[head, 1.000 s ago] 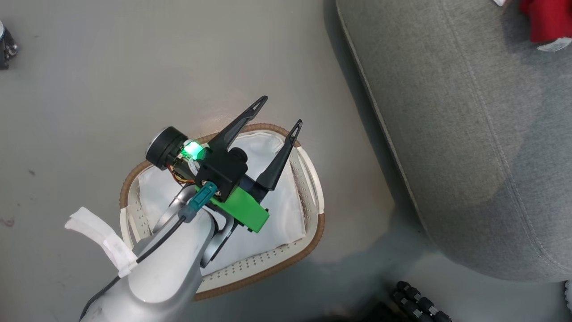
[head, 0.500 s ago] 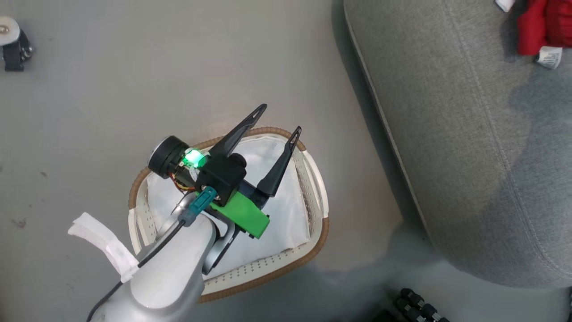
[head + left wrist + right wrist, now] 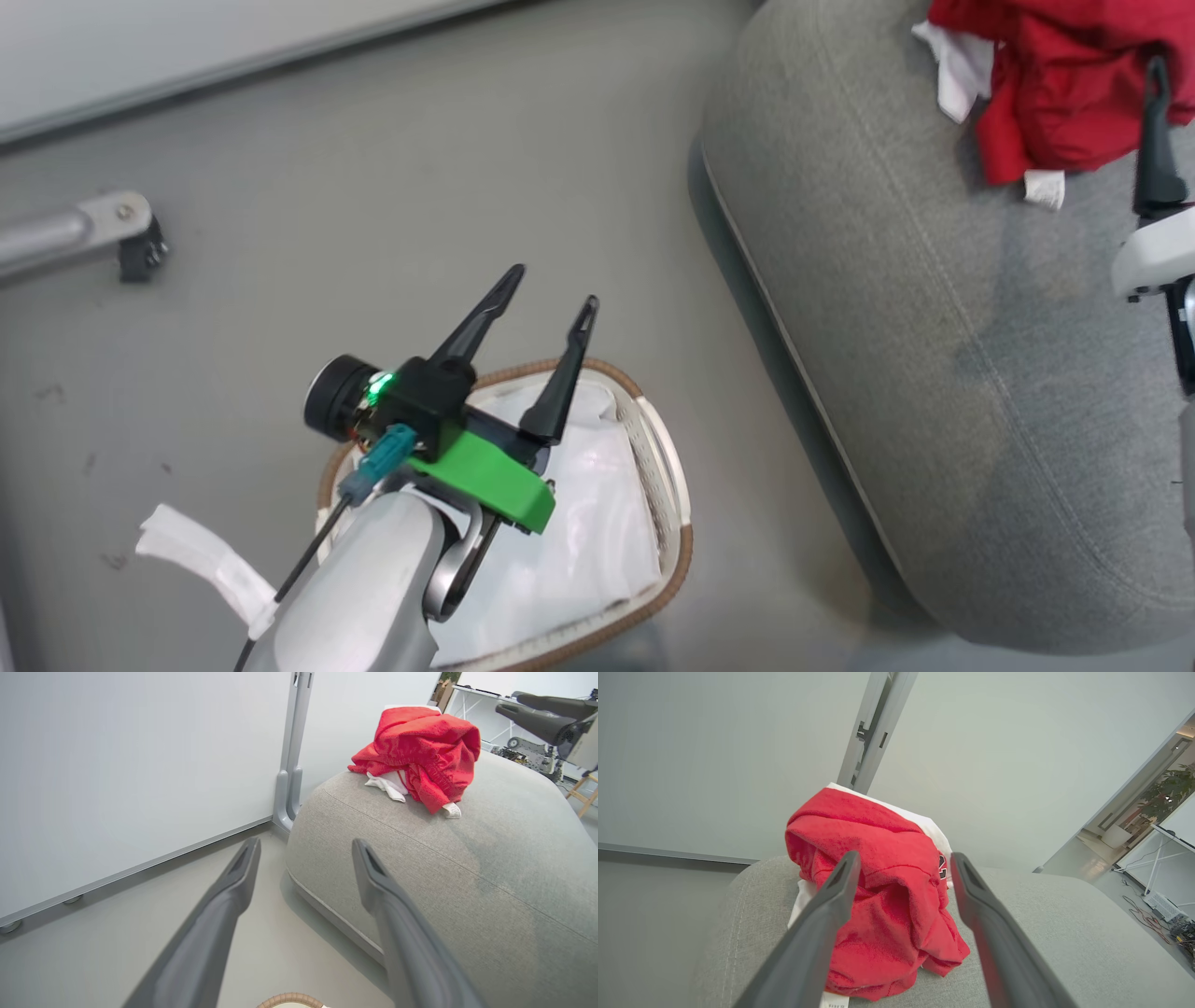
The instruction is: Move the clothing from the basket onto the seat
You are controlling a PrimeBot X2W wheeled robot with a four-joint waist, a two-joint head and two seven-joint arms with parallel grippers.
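Observation:
The clothing (image 3: 1055, 84) lies as a crumpled red heap with white trim and a small white label at the far end of the grey seat (image 3: 934, 373). My right gripper (image 3: 901, 856) stands open just before that heap (image 3: 878, 868), a finger on each side, gripping nothing; one of its fingers (image 3: 1156, 140) shows beside the heap in the head view. My left gripper (image 3: 554, 287) hangs open and empty over the basket (image 3: 686, 551), in which I see the white liner. From the left wrist view I see the clothing (image 3: 420, 751) on the seat (image 3: 467, 896).
The basket stands on grey floor just left of the seat's rounded corner. A white wall panel with a grey post (image 3: 292, 765) runs behind the seat. A metal leg with a dark foot (image 3: 121, 243) juts in at the left.
The head camera has tilted, bringing more of the red heap and my right gripper's finger into view. My right gripper has opened. The left gripper stays open over the basket.

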